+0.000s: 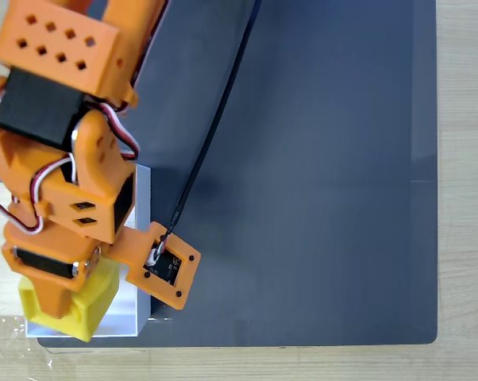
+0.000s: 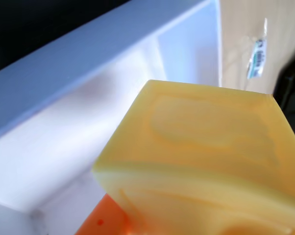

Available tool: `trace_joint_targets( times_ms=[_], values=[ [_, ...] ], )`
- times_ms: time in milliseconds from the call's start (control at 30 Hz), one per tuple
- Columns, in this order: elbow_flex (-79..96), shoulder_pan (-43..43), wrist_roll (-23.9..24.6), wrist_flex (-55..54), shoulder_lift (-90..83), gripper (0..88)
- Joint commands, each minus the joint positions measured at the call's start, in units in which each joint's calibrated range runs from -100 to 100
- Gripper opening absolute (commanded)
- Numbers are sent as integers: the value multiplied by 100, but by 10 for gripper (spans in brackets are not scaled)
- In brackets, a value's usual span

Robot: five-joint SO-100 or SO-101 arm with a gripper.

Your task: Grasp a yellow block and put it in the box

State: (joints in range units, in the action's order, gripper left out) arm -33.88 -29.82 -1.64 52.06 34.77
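Observation:
The yellow block (image 1: 84, 305) sits between the orange gripper's (image 1: 60, 305) fingers, which are shut on it, over the near-left part of the white box (image 1: 141, 238). The arm hides most of the box in the fixed view. Close up in the wrist view, the yellow block (image 2: 211, 147) is tilted above the box's white floor (image 2: 54, 152), with the box's wall (image 2: 88, 63) behind it. An orange finger (image 2: 96, 226) shows under the block's lower edge. Whether the block touches the floor cannot be told.
The box stands at the left edge of a black mat (image 1: 302, 175) on a wooden table (image 1: 465, 159). A black cable (image 1: 215, 119) runs from the wrist camera mount (image 1: 167, 270) across the mat. Clear tape (image 1: 5, 341) lies on the wood beside the box.

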Motion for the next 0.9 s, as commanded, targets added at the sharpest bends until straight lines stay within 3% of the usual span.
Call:
trace_joint_targets(
  times_ms=[0,200,400,500,867],
  values=[
    [-280,-14,-151,-92,23,184],
    [208,-39,-466,-92,49,196],
    [280,-82,-461,318,40,378],
    [244,-82,-450,623,-2,426],
    [326,121,-403,615,-909,430]
  ],
)
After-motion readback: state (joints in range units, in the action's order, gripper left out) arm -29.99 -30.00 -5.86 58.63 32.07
